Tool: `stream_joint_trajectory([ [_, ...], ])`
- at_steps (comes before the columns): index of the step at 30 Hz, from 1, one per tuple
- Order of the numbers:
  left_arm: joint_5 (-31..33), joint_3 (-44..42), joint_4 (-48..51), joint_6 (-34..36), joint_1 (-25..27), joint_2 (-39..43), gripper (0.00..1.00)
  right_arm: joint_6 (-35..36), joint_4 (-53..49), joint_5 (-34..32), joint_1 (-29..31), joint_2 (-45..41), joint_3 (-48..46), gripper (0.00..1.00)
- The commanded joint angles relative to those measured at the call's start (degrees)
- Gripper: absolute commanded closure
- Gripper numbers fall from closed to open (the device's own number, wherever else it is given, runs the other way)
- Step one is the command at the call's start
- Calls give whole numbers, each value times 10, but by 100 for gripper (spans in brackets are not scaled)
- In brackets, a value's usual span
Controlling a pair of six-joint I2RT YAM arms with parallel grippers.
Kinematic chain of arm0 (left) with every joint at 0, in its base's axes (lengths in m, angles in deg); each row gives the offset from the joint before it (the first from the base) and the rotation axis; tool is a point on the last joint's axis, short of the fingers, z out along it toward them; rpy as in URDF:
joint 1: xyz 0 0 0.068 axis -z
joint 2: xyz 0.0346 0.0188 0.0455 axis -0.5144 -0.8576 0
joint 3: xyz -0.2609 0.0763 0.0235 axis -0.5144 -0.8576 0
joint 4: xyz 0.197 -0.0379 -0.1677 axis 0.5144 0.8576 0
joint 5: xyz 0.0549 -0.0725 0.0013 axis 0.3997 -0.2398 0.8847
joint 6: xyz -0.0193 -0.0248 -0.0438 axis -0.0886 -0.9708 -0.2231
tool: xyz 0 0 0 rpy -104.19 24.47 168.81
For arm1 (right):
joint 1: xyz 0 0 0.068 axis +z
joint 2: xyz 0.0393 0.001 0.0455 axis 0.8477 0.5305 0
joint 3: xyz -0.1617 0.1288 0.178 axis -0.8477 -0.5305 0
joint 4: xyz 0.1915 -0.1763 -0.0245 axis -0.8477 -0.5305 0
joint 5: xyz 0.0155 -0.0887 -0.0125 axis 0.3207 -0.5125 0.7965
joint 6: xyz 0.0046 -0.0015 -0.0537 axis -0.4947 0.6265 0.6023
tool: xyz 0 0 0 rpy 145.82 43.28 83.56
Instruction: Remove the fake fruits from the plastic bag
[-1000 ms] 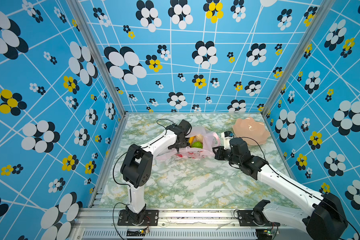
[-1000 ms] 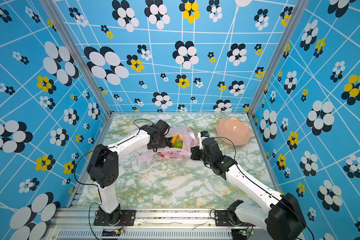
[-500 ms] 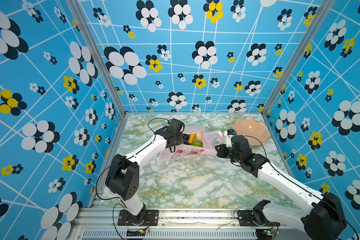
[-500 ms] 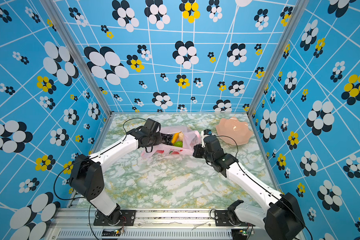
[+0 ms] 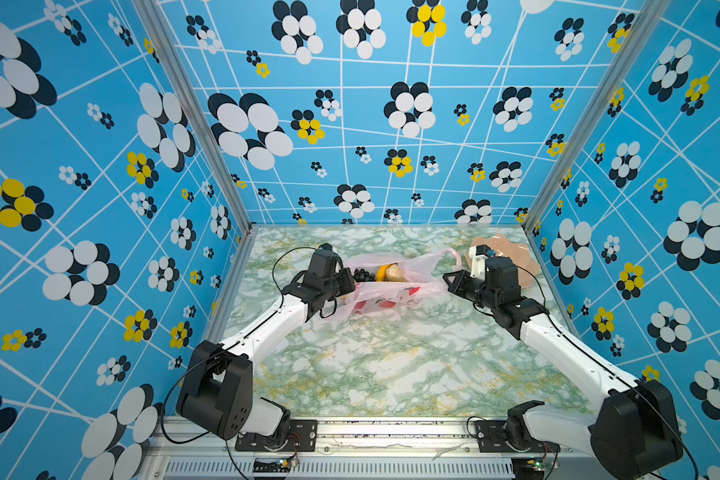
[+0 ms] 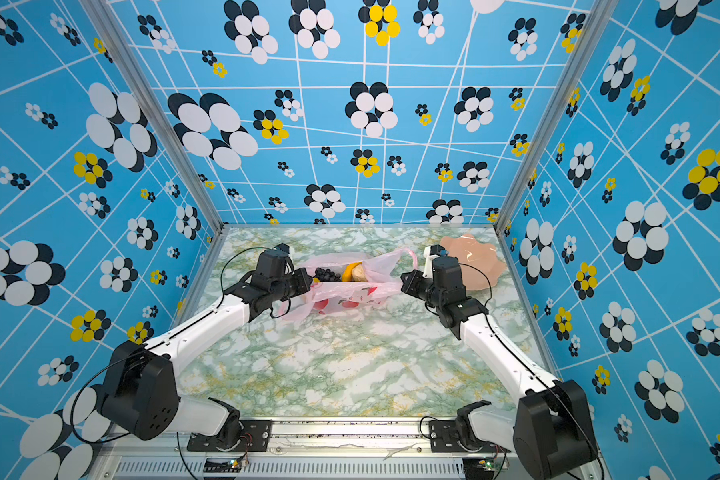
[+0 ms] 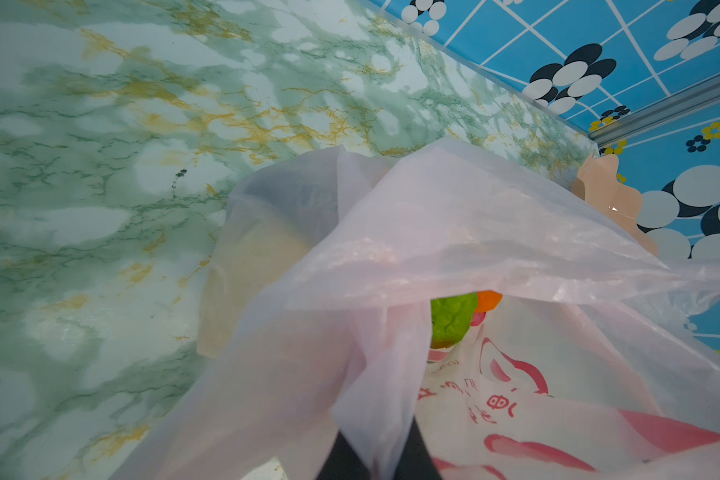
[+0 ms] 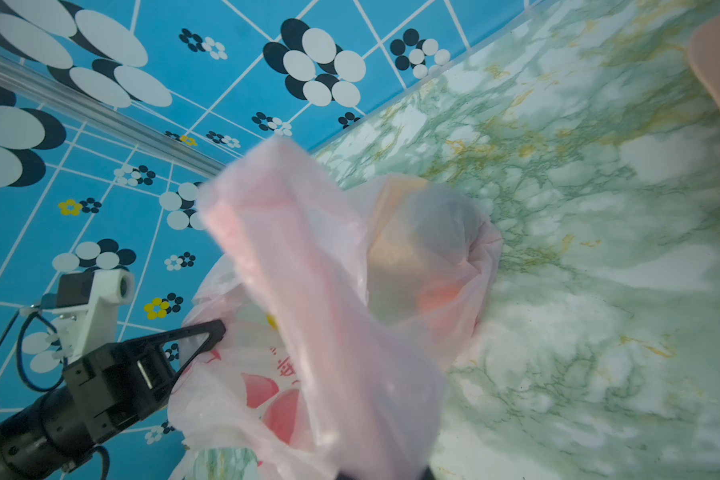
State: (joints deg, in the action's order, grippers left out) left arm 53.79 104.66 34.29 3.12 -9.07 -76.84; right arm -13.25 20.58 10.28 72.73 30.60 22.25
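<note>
The pink plastic bag (image 5: 395, 289) (image 6: 350, 291) hangs stretched between my two grippers at the back of the table. My left gripper (image 5: 348, 286) (image 7: 385, 457) is shut on the film at its left edge. My right gripper (image 5: 446, 277) (image 8: 381, 473) is shut on its right end. Through the open top, both top views show fake fruits: a black grape bunch (image 5: 362, 274) (image 6: 327, 274), an orange piece (image 5: 381, 272) and a beige one (image 5: 395, 272). The left wrist view shows a green fruit (image 7: 452, 318) inside. Other fruits are hidden by the film.
A peach-pink wavy dish (image 5: 512, 253) (image 6: 470, 257) sits at the back right corner, just behind my right wrist. Blue patterned walls (image 5: 100, 208) close in the left, right and back sides. The marble tabletop (image 5: 383, 365) spreads out in front of the bag.
My left gripper has risen and shut on the bag's left edge. The right gripper has drawn its end to the right, so the bag now hangs stretched wide.
</note>
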Motion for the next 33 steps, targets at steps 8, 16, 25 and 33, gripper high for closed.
stream_joint_trajectory([
  [8, -56, -32, -87, -19, -7, 15, 96, -76, 90, 57, -36, 102, -25, 100],
  [16, -32, -25, -66, -1, 9, 14, 98, 12, -70, 8, -28, 11, 18, 54],
  [25, 39, 22, -9, 32, 50, -5, 98, 110, -341, -164, 55, -93, 116, 17],
  [33, 79, 36, 8, 55, 83, -14, 98, 131, -440, -327, 208, -81, 228, 15],
])
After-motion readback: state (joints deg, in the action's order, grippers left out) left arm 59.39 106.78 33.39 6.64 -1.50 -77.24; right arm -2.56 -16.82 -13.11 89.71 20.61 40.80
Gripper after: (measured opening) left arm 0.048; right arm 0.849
